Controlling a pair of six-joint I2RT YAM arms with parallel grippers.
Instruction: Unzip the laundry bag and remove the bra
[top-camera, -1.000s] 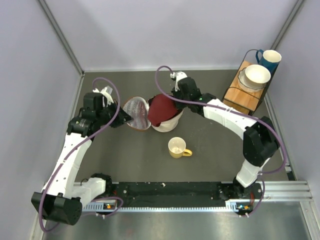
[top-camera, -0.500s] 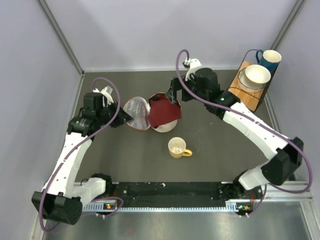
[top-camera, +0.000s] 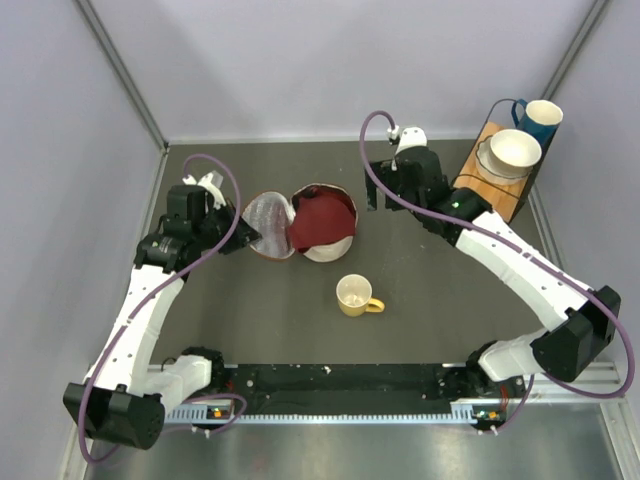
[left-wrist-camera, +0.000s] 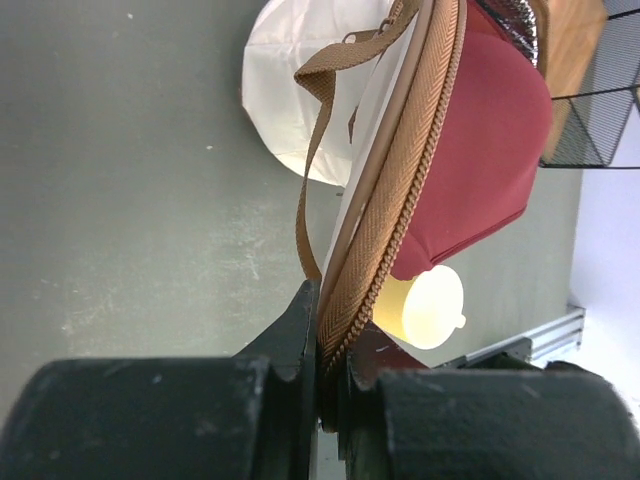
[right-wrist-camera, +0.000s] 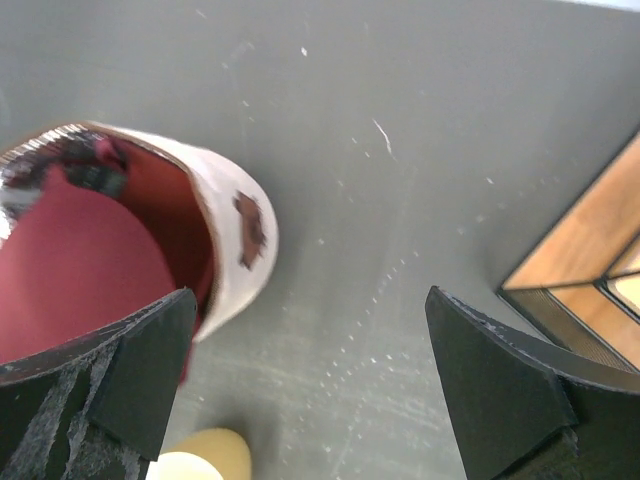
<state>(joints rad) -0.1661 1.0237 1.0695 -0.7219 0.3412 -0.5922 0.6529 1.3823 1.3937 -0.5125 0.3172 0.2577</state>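
Two grippers: left gripper (left-wrist-camera: 328, 332) clamps laundry bag (left-wrist-camera: 408, 195) rim, right gripper (right-wrist-camera: 310, 340) wide beside bra (right-wrist-camera: 80, 270).

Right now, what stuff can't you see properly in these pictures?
1. Left wrist view: the bag, pinched in the left tool, has its brown rim hiding part of the bra and the mug.
2. Right wrist view: the bottom edge cuts off the mug, and the left edge and a finger of the open right tool cut off the bra.
3. Top view: the bag's zip is too small to make out.
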